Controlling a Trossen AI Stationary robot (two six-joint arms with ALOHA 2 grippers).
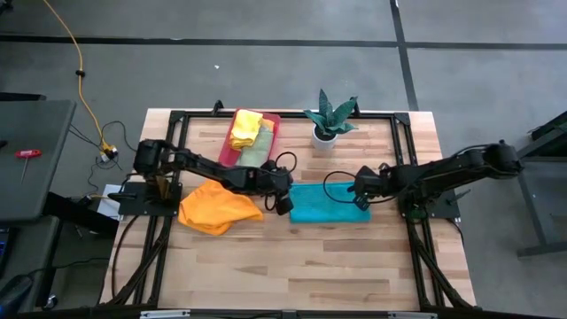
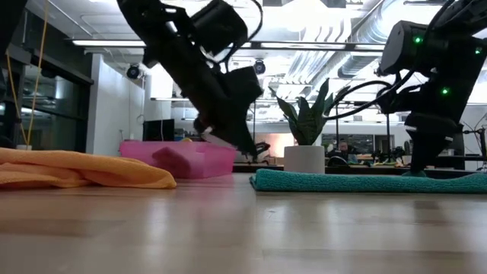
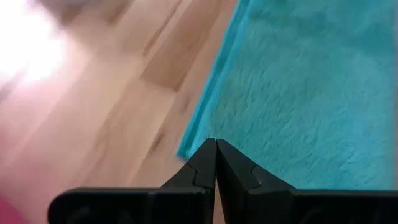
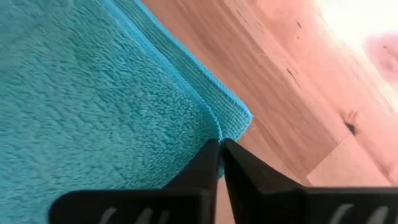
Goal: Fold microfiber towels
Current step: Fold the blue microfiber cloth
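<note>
Claws, left (image 3: pixel 216 149) and right (image 4: pixel 221 149), closed at teal towel (image 1: pixel 330 203) corners.

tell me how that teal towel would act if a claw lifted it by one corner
The teal towel would probably droop and hang limp: it lies flat in soft folded layers. Its fuzzy pile suggests it grips rather than slips. It looks light, so a push would likely bunch it up on the wooden table.

pink tray (image 1: pixel 274 120), potted plant (image 1: pixel 330 115), wooden table (image 1: pixel 292 257)
</note>
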